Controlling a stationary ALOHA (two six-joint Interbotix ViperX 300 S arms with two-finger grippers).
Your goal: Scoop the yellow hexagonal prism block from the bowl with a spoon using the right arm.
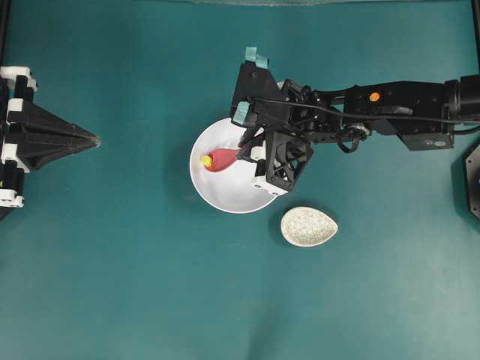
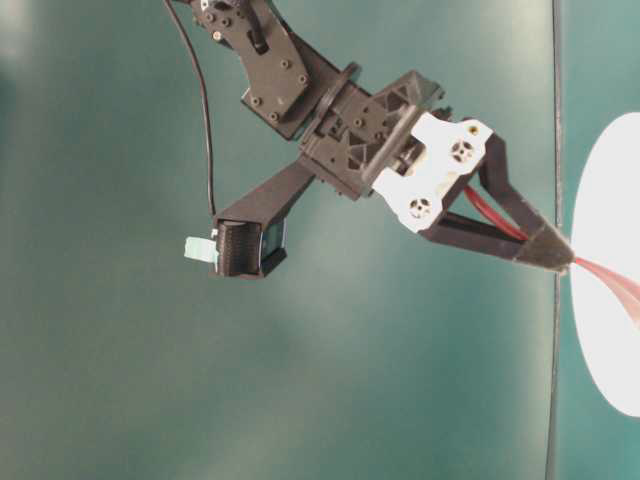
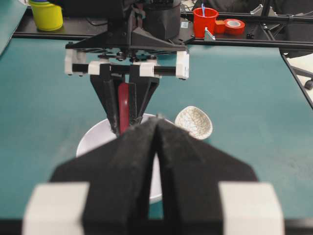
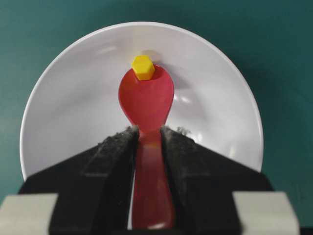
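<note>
Tiny yellow hexagonal block [image 4: 143, 67] sits at pink-red spoon's [image 4: 146, 100] tip inside white bowl [image 4: 73, 98].

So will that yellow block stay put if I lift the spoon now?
Probably not securely: the yellow block sits at the spoon tip's edge, not in the scoop. It looks small and light, and the glossy bowl may let it slide.

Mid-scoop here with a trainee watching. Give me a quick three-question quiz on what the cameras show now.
1. True or false: the right gripper has its jaws closed on the spoon handle.
2. Where is the yellow block? A) at the scoop's far tip, B) on the table, C) in the spoon rest.
3. What state is the left gripper in?

Key: 1 true. 2 A, inside the white bowl. 3 shut, holding nothing, away from the bowl.
</note>
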